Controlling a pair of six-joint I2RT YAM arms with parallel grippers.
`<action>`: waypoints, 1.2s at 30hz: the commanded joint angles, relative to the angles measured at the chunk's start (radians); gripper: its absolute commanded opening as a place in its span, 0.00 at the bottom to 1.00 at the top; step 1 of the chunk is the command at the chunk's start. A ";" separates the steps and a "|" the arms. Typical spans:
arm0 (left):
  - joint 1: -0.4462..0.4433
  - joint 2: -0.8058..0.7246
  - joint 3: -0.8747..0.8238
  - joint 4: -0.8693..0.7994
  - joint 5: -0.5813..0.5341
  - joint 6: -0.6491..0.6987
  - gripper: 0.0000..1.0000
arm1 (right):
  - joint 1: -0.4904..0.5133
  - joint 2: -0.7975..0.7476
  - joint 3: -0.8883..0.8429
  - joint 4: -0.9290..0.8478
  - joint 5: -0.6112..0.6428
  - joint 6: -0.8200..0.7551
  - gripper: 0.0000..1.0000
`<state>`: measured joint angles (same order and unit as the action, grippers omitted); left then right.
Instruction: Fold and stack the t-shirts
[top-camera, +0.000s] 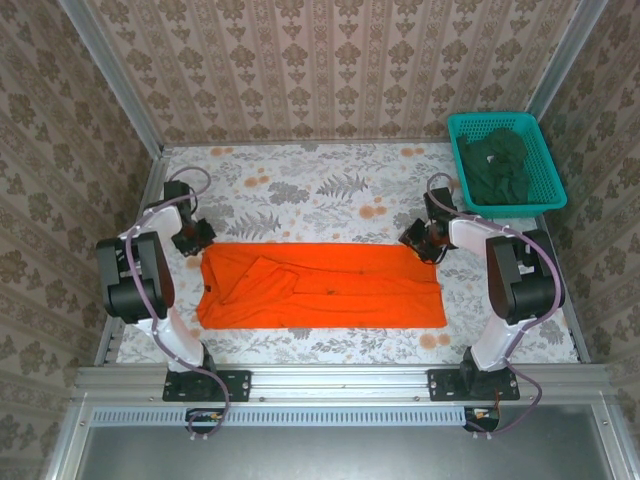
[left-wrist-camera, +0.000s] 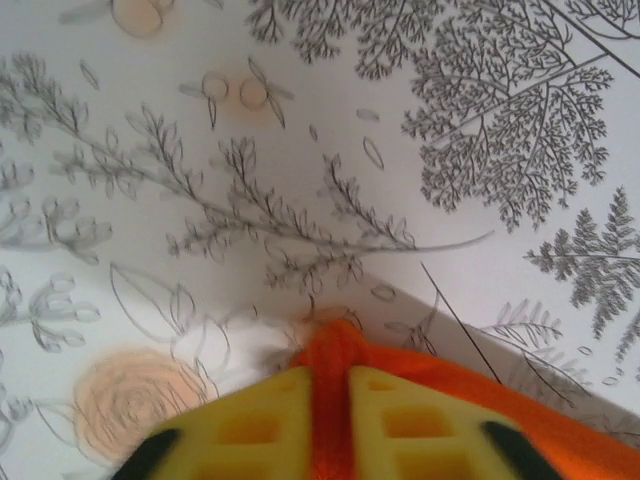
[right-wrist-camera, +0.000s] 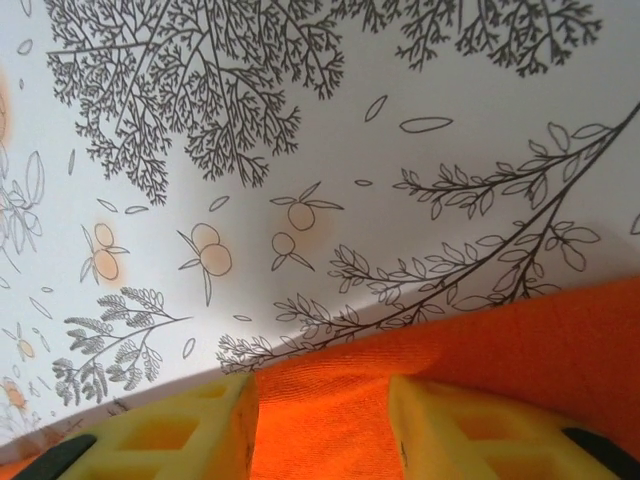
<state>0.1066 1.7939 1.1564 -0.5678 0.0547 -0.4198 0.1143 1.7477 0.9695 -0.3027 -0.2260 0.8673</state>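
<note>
Patterned walls (top-camera: 330, 60) close in a table (top-camera: 300, 180) covered with a leaf-and-flower print, as seen from the top external camera. An orange t-shirt (top-camera: 330, 290) is spread flat across the near half of the table, lying lengthwise between the two arms, with folds of cloth turned over towards its left end. The left gripper (top-camera: 195, 238) is placed at the far left corner of the shirt, and the right gripper (top-camera: 420, 240) at the far right corner. A teal mesh basket (top-camera: 500, 118) is set at the far right corner of the table, well apart from the orange shirt, and dark green t-shirts (top-camera: 500, 165) are bundled inside it.

From the left wrist, the printed table (left-wrist-camera: 300, 130) is seen beyond the left gripper (left-wrist-camera: 330, 378). Its yellow fingers (left-wrist-camera: 260, 415) are close together, and a ridge of the orange t-shirt (left-wrist-camera: 480, 385) is seen between them.

From the right wrist, the table (right-wrist-camera: 300, 150) is seen again, with the edge of the orange t-shirt (right-wrist-camera: 520, 340) laid across the lower part. The yellow fingers (right-wrist-camera: 180, 425) of the right gripper (right-wrist-camera: 325, 390) are held apart, and the cloth is seen flat in the gap between them, not squeezed.
</note>
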 joint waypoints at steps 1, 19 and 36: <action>0.013 0.024 0.074 -0.022 -0.060 -0.021 0.41 | -0.021 0.028 -0.002 -0.021 0.023 0.024 0.51; -0.249 -0.143 0.206 -0.254 0.024 0.067 0.40 | 0.052 -0.251 -0.040 0.161 -0.117 -0.012 0.52; -0.227 0.148 0.162 -0.276 0.181 0.077 0.28 | 0.595 0.414 0.671 0.026 -0.223 -0.199 0.46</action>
<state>-0.1219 1.9209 1.2907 -0.8093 0.2077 -0.3695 0.6868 2.0953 1.5253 -0.1913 -0.4278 0.7399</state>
